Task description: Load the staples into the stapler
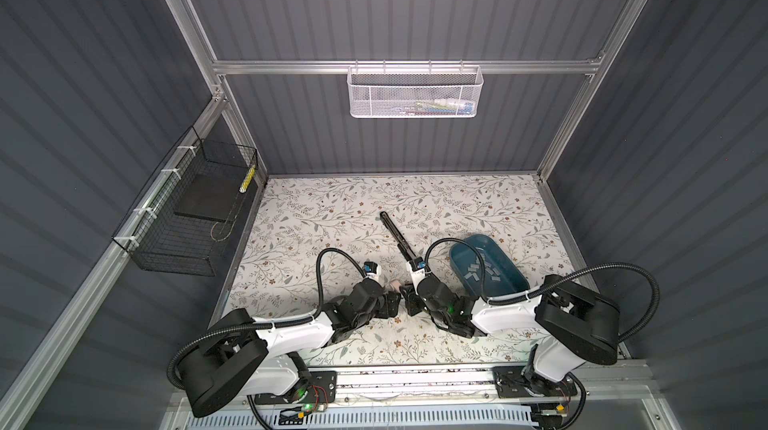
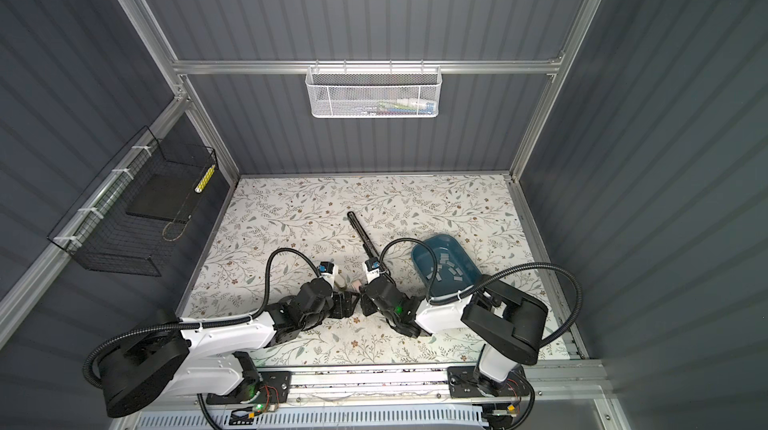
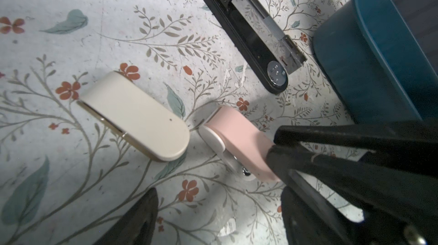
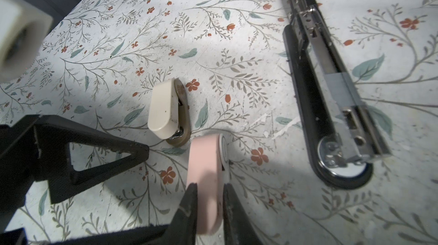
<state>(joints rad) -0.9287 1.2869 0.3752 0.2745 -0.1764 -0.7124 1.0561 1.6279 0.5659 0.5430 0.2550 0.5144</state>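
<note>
Right wrist view: we note right gripper (image 4: 209,190) clamping pink stapler (image 4: 204,160), left gripper (image 3: 218,198) open; staples (image 1: 484,272) unloaded in tray (image 1: 505,255).

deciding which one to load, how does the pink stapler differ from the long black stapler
The pink stapler is short and stubby; the black stapler is far longer and slimmer. The pink stapler is closed, while the black stapler lies swung open with its metal staple channel bared. The right end effector is clamped on the pink stapler; nothing grips the black stapler. Both rest on the floral tabletop.
</note>
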